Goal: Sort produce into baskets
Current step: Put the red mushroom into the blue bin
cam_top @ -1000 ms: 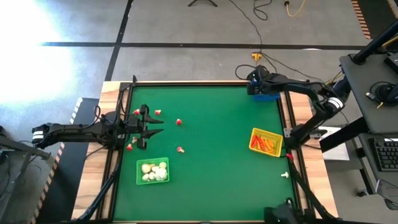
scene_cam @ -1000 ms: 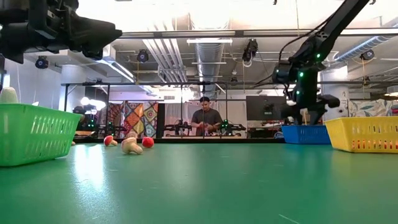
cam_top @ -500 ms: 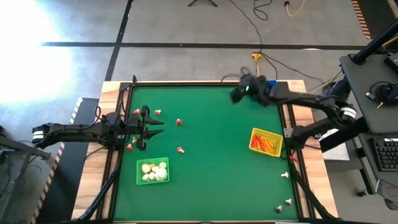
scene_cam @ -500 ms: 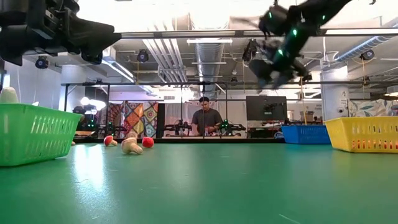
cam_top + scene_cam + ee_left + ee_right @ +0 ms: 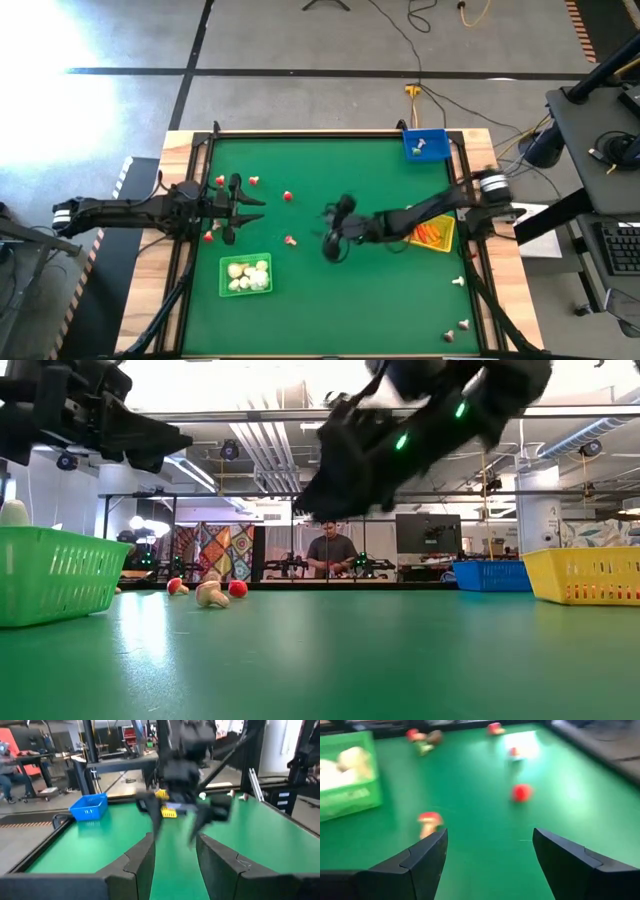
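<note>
The left gripper [image 5: 243,208] still hovers at the table's left side, jaws partly apart and holding nothing, with red-and-white pieces [image 5: 253,181] scattered around it. Just nearer sits the green basket [image 5: 246,275], already holding whitish bulbs. The right gripper [image 5: 335,230], which was at the blue basket [image 5: 424,144] in the far right corner a second ago, has swung to mid-table with jaws wide and empty. Its drop-off looks done; the loose piece [image 5: 290,240] just left of it is the likely next pick.

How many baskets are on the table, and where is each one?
3. The blue basket sits at the far right corner, the yellow basket by the right edge, partly under the right arm, and the green basket near the front left.
</note>
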You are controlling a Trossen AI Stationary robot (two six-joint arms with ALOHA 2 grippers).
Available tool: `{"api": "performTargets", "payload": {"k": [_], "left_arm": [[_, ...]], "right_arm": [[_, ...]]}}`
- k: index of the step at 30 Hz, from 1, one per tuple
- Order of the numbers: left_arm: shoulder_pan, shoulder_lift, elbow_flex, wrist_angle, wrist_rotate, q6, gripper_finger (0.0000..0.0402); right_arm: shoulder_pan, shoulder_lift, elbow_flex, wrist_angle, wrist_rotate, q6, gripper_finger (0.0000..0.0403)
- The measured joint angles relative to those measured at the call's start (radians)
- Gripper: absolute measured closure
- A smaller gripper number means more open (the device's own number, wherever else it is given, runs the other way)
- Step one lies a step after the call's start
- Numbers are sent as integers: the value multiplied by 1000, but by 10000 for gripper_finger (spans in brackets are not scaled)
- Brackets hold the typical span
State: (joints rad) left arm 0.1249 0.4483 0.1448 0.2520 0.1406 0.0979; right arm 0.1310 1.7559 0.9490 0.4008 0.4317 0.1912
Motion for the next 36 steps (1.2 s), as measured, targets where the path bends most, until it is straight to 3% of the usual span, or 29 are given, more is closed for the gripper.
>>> {"api": "performTargets", "payload": {"k": [4,12,27,36], "left_arm": [[0,-4,28,-5,0,6,274],[0,-8,32,-9,0,14,274],[0,-40,32,-8,0,-6,274],[0,-52,32,-9,0,-3,274]], "right_arm": [[9,183,86,191,-117,-32,119],[6,380,278,145,-144,-84,140],[-3,480,354,148,-174,-75,229],[-16,477,354,151,-170,-79,310]]}}
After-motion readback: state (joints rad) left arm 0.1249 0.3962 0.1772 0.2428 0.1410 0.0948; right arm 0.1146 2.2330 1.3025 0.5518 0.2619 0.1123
